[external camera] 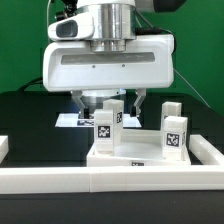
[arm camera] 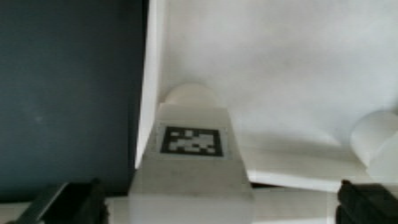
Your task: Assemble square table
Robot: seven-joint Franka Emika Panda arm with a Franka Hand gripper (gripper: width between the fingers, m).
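The white square table top (external camera: 135, 152) lies flat inside the rail corner, and it fills much of the wrist view (arm camera: 267, 80). A white leg (external camera: 107, 123) with a black-and-white tag stands upright on it. My gripper (external camera: 108, 104) hangs right over this leg, open. In the wrist view the leg (arm camera: 192, 150) rises between the dark fingertips (arm camera: 71, 203), with a gap on each side of it and my gripper (arm camera: 217, 206) holding nothing. A second tagged leg (external camera: 175, 134) stands on the top toward the exterior view's right. A third leg (external camera: 141, 106) shows behind the gripper's fingers.
A long white rail (external camera: 110, 181) borders the black table along the front and both sides. The marker board (external camera: 68, 120) lies flat behind the table top, toward the exterior view's left. In the wrist view, the rounded edge of another leg (arm camera: 379, 145) sits close by.
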